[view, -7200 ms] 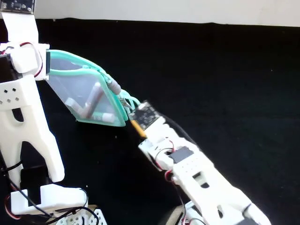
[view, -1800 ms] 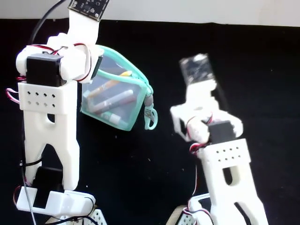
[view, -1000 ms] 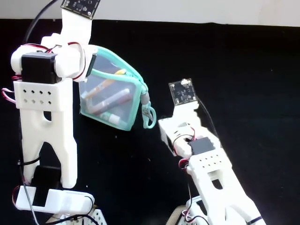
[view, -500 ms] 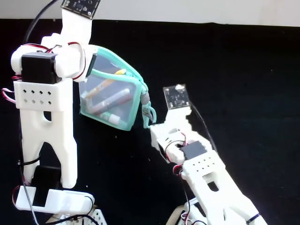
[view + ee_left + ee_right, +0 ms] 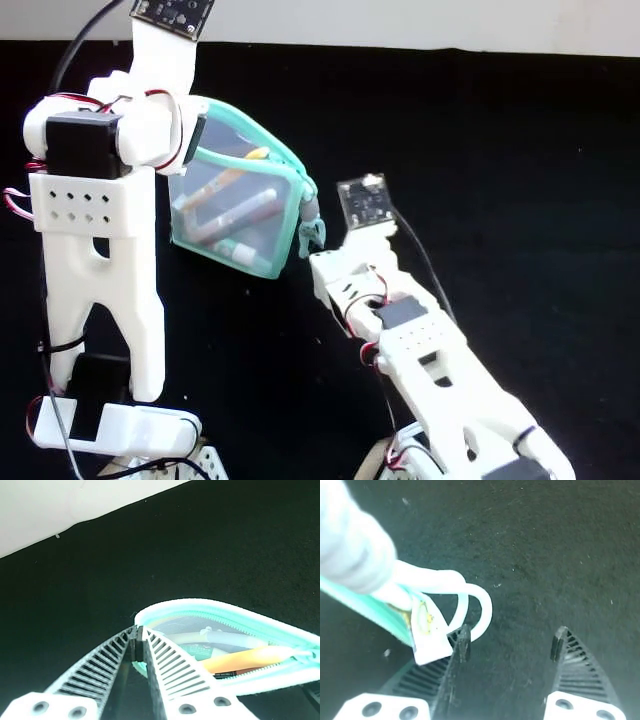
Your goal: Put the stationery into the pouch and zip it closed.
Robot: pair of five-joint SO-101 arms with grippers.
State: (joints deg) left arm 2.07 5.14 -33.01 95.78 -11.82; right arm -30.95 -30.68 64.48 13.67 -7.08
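Item 1: translucent zip pouch with mint-green trim (image 5: 240,238), held up over black bench (image 5: 520,150), mouth unzipped. Left pincer (image 5: 138,644) is pinched together on its rim.
Contents: 1 orange pen (image 5: 250,656), white pens (image 5: 227,639).
Right pincer (image 5: 512,632): fingers apart, just beside the pouch's pale looped zip pull (image 5: 489,607), not gripping.

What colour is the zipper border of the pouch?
Mint green all around the pouch opening; it shows best in the left wrist view.
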